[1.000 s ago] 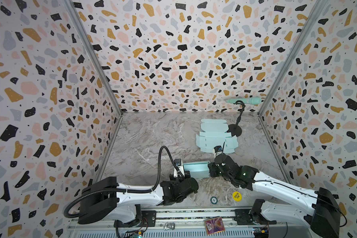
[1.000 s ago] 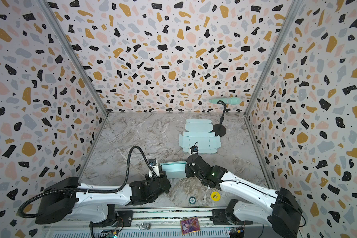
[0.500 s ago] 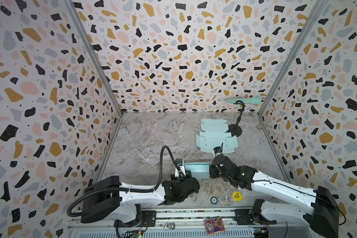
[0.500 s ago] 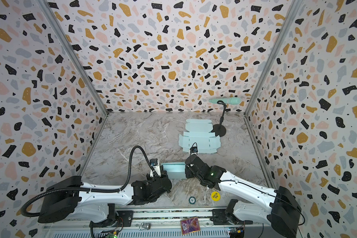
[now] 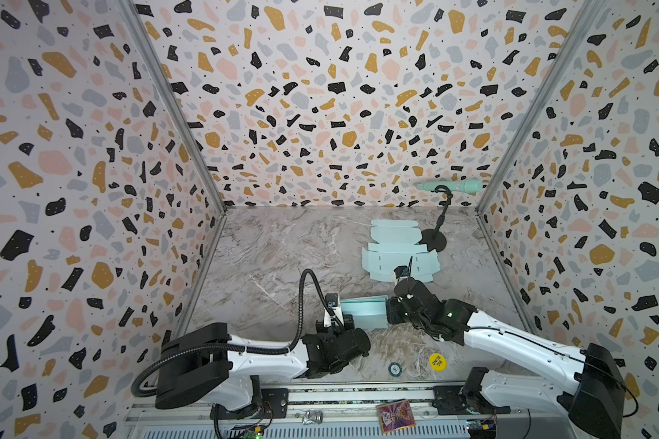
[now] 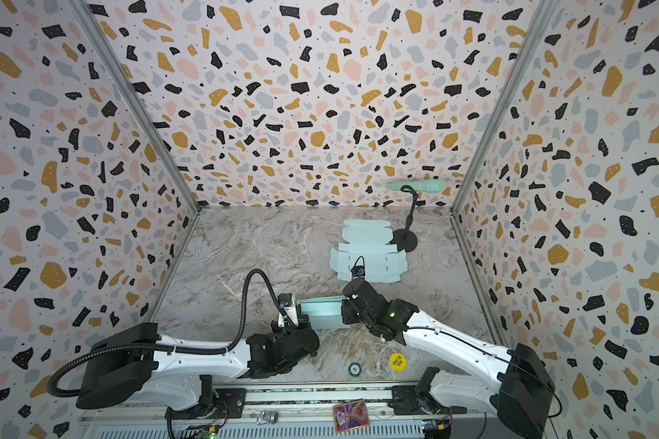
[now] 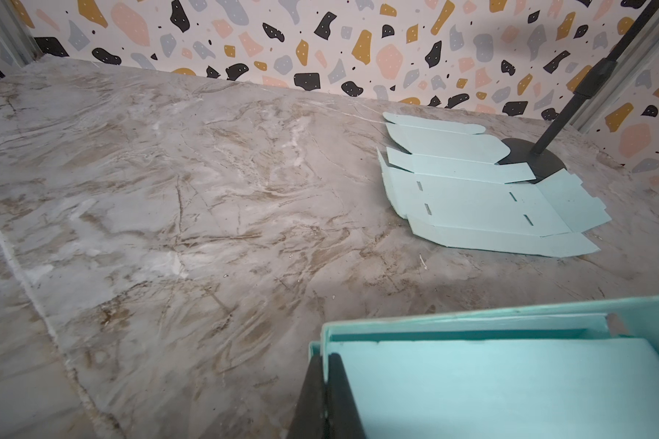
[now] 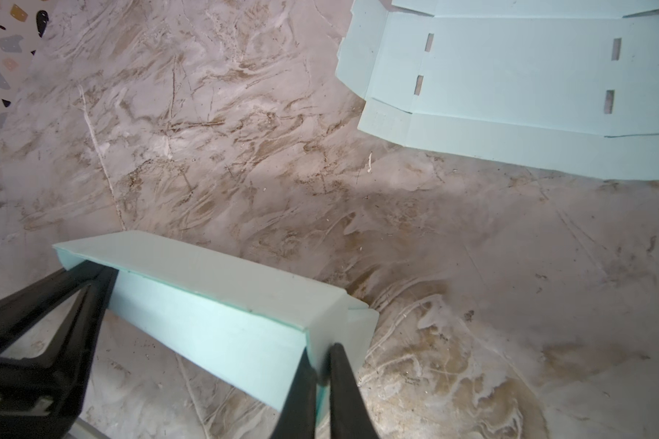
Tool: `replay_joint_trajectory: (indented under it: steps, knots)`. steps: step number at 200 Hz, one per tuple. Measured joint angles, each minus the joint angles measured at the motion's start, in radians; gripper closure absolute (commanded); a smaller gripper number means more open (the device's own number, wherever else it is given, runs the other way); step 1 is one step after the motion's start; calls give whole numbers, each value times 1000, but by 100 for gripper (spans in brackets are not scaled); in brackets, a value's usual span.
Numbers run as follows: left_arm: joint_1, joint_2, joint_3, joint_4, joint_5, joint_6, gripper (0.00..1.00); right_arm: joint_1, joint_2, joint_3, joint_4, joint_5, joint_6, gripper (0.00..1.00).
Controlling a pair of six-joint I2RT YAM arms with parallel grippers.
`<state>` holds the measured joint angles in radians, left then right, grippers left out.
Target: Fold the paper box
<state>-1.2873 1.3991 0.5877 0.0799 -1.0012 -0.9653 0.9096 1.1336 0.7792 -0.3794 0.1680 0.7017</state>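
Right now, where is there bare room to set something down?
Bare: the marble between the left wall and the flat cutouts. Crowded: cutouts and stand at back right; in front, left gripper and right gripper pinch the half-folded box.

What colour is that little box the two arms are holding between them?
The paper box is plain pale mint green, no pattern; it shows best in the right wrist view.

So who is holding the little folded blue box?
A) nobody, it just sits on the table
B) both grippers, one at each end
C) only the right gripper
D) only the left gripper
B: the left gripper pinches one end of the folded box, and the right gripper pinches the other end.
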Motion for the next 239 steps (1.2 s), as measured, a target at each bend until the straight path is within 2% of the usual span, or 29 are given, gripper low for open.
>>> replay_joint_trajectory:
  steps: [20,41,81,139,239]
  knots:
    - [0,-13,0,-4,11,0,100,-3,10,12,-14,0,-8,90]
    - [5,-66,-13,-16,74,0,100,-2,26,27,-37,15,-17,90]
    - [103,-210,-90,27,264,-28,100,9,66,50,-29,23,-37,90]
    - [181,-297,-125,34,418,-86,100,42,81,63,-24,67,-54,90]
    - [214,-306,-123,34,486,-124,100,69,48,19,14,111,-54,90]
